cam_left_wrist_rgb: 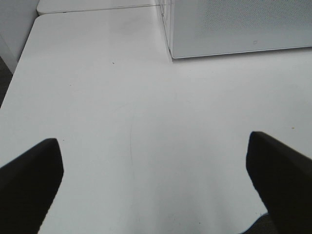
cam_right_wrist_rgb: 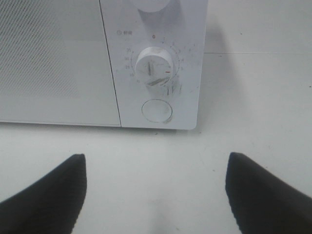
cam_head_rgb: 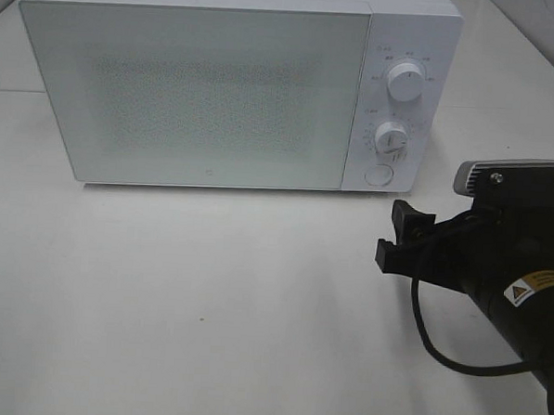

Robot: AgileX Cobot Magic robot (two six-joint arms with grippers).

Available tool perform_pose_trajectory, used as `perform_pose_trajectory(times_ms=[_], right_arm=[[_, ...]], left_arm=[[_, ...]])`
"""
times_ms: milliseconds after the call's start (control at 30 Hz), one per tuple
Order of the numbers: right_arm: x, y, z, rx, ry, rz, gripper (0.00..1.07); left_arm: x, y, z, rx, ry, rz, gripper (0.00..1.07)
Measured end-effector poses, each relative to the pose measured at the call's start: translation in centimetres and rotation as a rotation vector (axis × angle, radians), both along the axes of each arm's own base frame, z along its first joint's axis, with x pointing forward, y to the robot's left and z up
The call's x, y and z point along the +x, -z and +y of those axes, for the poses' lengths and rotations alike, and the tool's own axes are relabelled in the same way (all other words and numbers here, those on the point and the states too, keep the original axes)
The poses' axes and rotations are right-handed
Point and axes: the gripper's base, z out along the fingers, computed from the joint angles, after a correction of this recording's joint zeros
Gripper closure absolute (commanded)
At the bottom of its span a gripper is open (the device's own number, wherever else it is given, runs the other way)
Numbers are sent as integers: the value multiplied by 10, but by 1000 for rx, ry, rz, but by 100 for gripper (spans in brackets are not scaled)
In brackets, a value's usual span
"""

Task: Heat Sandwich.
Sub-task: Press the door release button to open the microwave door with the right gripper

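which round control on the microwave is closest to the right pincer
The flat round button, lowest on the microwave, below the lower dial and upper dial; it faces the right pincer directly.

A white table (cam_head_rgb: 207,306) carries a white microwave (cam_head_rgb: 199,92) toward its far side, door shut (two dials (cam_head_rgb: 406,84) and a round button (cam_head_rgb: 379,175) down its right panel); a tabletop seam (cam_head_rgb: 506,87) runs out either side of it.

Microwave (cam_head_rgb: 209,92): white, upright at the back of the desk (cam_head_rgb: 207,306), front facing the high camera. Door (cam_head_rgb: 190,91) shut; dotted panel, interior not discernible. Right of door: upper dial (cam_head_rgb: 406,84), lower dial (cam_head_rgb: 391,137), round button (cam_head_rgb: 379,174) beneath.
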Motion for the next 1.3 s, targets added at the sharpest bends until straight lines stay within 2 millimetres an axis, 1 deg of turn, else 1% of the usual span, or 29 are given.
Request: perform_pose_trajectory(times_ms=[533, 700, 733, 767, 800, 867, 900, 967, 1000, 1033, 1067, 1133, 1167, 1200, 1233, 1267, 1300], right_arm=[[-1, 1, 1, 0, 9, 0, 31], [-1, 1, 1, 60, 29, 6, 31], [-1, 1, 1, 129, 51, 13, 31], [-1, 1, 1, 165, 63, 16, 31], [-1, 1, 1, 165, 63, 16, 31], [-1, 1, 1, 273, 99, 27, 31], [-1, 1, 1, 404, 141, 39, 31], [-1, 1, 1, 535, 184, 52, 32], [-1, 1, 1, 535, 184, 52, 32], [-1, 1, 1, 596, 204, 57, 33], [-1, 1, 1, 755, 256, 73, 35], [-1, 1, 1, 911, 307, 88, 36], [-1, 1, 1, 911, 307, 88, 36], [-1, 1, 1, 971, 327, 93, 38], [-1, 1, 1, 1110, 372, 107, 40], [-1, 1, 1, 1160, 388, 112, 42], [-1, 1, 1, 1160, 388, 112, 42]], left_arm=[[0, 0, 0, 0, 0, 0, 9], [0, 0, 0, 0, 0, 0, 9], [0, 0, 0, 0, 0, 0, 9], [0, 0, 0, 0, 0, 0, 9], [0, 0, 0, 0, 0, 0, 9], [0, 0, 0, 0, 0, 0, 9], [0, 0, 0, 0, 0, 0, 9], [0, 0, 0, 0, 0, 0, 9], [0, 0, 0, 0, 0, 0, 9], [0, 0, 0, 0, 0, 0, 9], [0, 0, 0, 0, 0, 0, 9], [0, 0, 0, 0, 0, 0, 9], [0, 0, 0, 0, 0, 0, 9], [0, 0, 0, 0, 0, 0, 9], [0, 0, 0, 0, 0, 0, 9], [0, 0, 0, 0, 0, 0, 9], [0, 0, 0, 0, 0, 0, 9]])
